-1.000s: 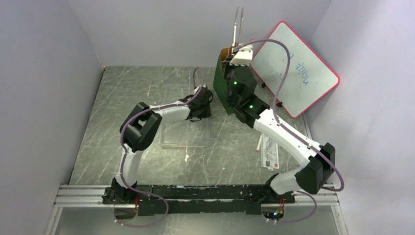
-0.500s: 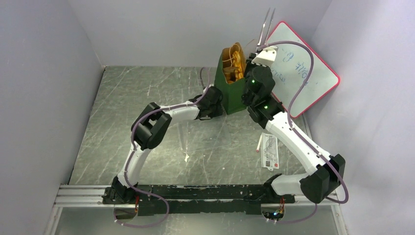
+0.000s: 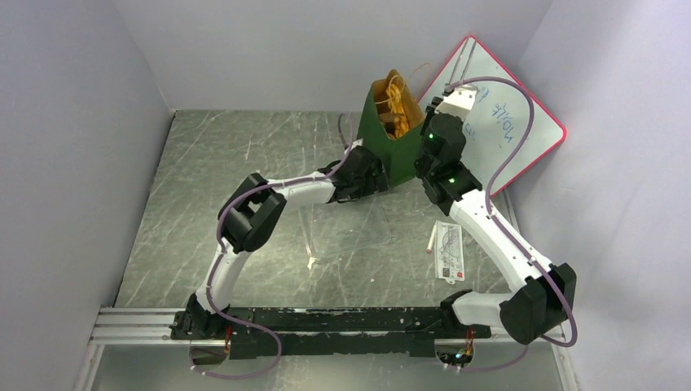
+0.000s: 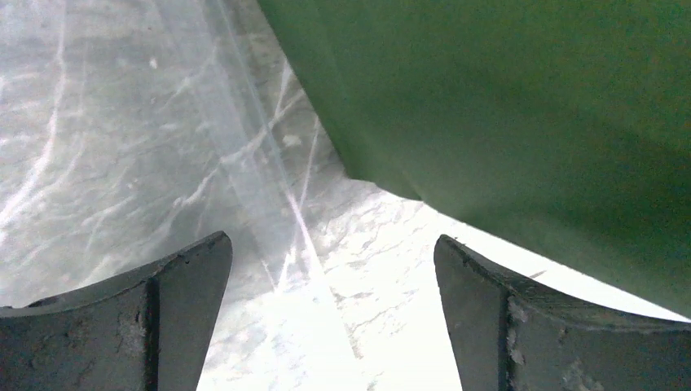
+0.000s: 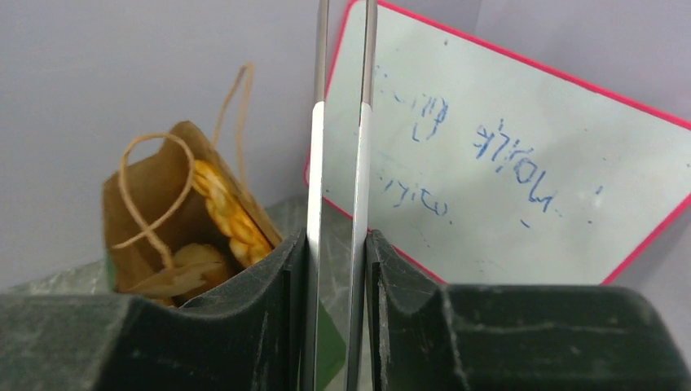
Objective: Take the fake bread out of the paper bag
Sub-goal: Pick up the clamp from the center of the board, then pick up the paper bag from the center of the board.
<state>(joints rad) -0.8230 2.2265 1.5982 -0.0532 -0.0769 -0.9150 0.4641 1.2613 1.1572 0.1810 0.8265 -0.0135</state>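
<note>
I'm reckoning the bread [image 5: 222, 204] light and slippery — I'm aiming to pinch across the braid at the mouth of the bag [image 3: 397, 156]. My right claw [image 5: 336, 244] is clamping the tongs [image 5: 319, 163], and my left claw [image 4: 332, 248] is gaping empty beside the bag's base.

3 lilac walls [image 3: 73, 122], grey marbled tbl [image 3: 228, 155]
</note>
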